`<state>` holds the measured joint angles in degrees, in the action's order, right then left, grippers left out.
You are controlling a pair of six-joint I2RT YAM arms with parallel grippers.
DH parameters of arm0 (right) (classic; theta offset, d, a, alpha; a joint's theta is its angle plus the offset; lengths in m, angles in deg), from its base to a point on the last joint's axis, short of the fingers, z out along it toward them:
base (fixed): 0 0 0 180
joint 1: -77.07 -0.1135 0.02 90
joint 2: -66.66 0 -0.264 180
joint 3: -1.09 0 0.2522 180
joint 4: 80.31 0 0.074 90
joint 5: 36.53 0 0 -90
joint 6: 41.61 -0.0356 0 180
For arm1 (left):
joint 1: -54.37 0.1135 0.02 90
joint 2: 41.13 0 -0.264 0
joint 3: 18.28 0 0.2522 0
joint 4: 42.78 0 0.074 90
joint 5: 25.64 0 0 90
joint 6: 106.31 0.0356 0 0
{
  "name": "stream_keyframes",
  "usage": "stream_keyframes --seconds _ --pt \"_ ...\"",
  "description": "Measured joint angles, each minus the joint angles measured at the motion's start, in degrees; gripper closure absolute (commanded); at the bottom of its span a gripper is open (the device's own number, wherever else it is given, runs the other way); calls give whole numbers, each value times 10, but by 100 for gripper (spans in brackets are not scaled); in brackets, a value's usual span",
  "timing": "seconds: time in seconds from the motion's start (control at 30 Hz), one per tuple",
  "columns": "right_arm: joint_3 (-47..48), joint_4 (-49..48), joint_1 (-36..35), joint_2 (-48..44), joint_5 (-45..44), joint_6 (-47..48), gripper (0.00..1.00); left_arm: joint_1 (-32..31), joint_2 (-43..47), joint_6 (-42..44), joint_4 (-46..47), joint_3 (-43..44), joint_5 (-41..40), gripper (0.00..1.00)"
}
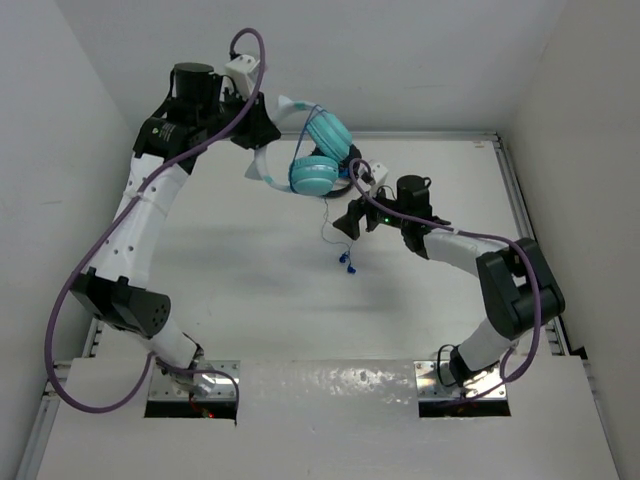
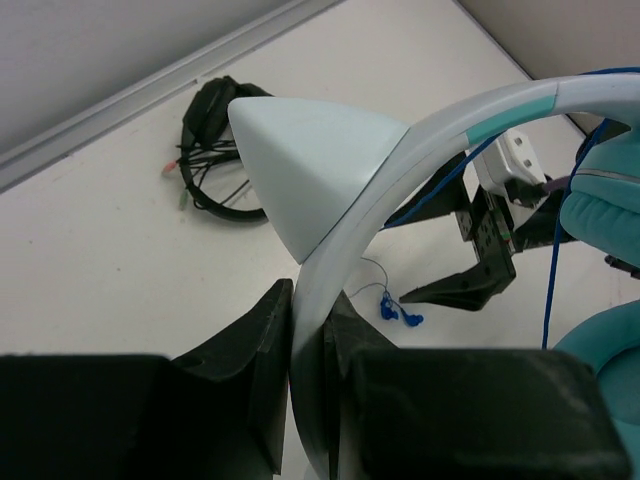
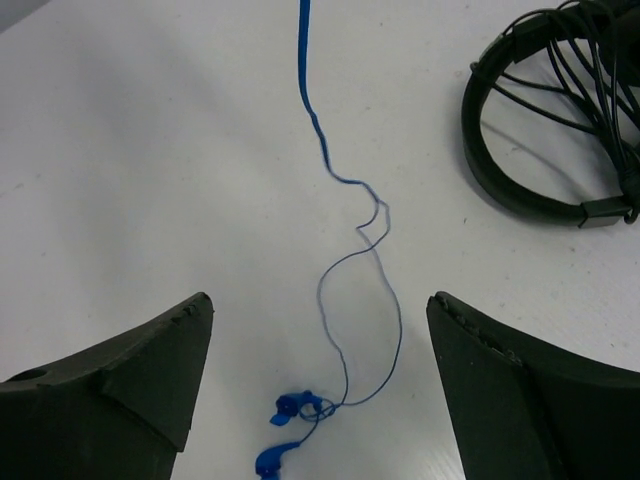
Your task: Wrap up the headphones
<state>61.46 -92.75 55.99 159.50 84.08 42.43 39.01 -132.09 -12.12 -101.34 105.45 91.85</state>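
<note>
The turquoise headphones [image 1: 320, 152] hang in the air at the back of the table. My left gripper [image 1: 266, 142] is shut on their pale headband [image 2: 330, 270], beside a pale pointed ear on the band. Their teal cups [image 2: 606, 210] show at the right of the left wrist view. The thin blue cable [image 3: 352, 250] drops from the headphones onto the table and ends in small blue earbuds [image 1: 347, 263], also seen in the right wrist view [image 3: 290, 430]. My right gripper [image 1: 356, 222] is open and empty, low over the cable, with the cable lying between its fingers [image 3: 150, 350].
Black headphones [image 3: 560, 120] with a coiled black cable lie on the table near the back wall, also in the left wrist view [image 2: 215, 150]. White walls close the table at the back and both sides.
</note>
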Motion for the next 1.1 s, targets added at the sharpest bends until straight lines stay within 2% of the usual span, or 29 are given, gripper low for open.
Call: stream_keyframes --seconds 0.2,0.47,0.5,0.57,0.6,0.7,0.8,0.9,1.0,1.1 --pt "-3 -97 -10 54 -1 -33 10 9 -24 -23 -9 70 -2 100" --pt "44 -134 -54 153 -80 -37 10 12 -47 -52 -14 140 -19 100" --pt "54 -139 -58 166 -90 -37 15 12 -49 -57 -15 146 -21 100" --pt "80 -140 -66 191 -118 -39 35 12 -50 -65 -15 155 -26 100" --pt "95 -139 -71 205 -137 -43 55 12 -50 -70 -15 158 -29 100" --pt "149 -115 -81 245 -172 -61 100 20 -50 -93 -15 162 -29 100" --pt "154 -101 -90 254 -177 -93 100 51 -51 -130 -13 162 -14 100" --pt "112 -117 -103 242 -178 -107 100 96 -56 -167 -1 161 -14 100" --pt "54 -98 -141 218 -164 -107 100 133 -61 -193 24 139 -51 100" --pt "40 -64 -191 202 -146 -94 100 148 -72 -209 46 118 -86 100"
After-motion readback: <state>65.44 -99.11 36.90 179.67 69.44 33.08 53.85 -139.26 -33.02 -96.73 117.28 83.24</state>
